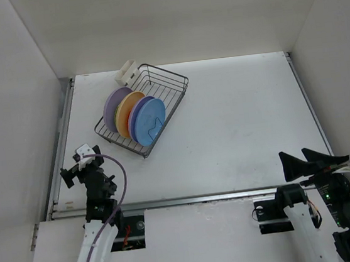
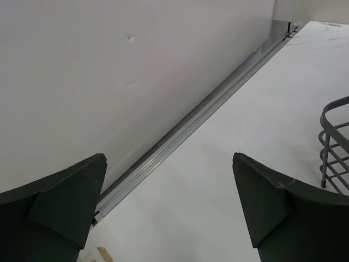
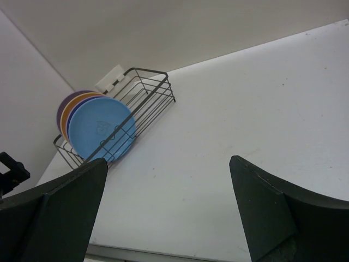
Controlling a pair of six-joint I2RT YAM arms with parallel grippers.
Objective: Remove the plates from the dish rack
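Dish rack (image 1: 170, 81) sits in the far-left part of the tabletop (image 1: 237, 117), turned at an angle. Its long axis runs from near-left to far-right, w/ the cream plastic piece (image 1: 126, 71) at the far corner.

At least 4 plates show, all standing on edge in the rack's near-left half and packed face to face across the short axis:
- lavender plate (image 1: 112, 104), toward the left edge
- orange plate (image 1: 126, 111), in the middle
- blue plate (image 1: 149, 122), outermost, against the long side that faces the right arm

A purple plate is also visible between the orange and blue ones.

Left gripper (image 1: 78, 165) hangs over the near-left corner, jaws wide apart, nothing between them. The rack lies just ahead and to its right; only one wire corner shows at the right edge of the left wrist view.

Right gripper (image 1: 298, 158) is at the near-right, also spread wide and empty, well apart from the rack. The blue plate's flat face is turned toward it.

Judgement: left arm is clearly nearer. Plate rims stick up above the rack's top wire, so a grip from above on a rim looks feasible. Fingers would need to line up across the plate's thickness, i.e. across the rack's short axis. Gaps btwn plates look tight, so an outer plate is prob. easiest first.
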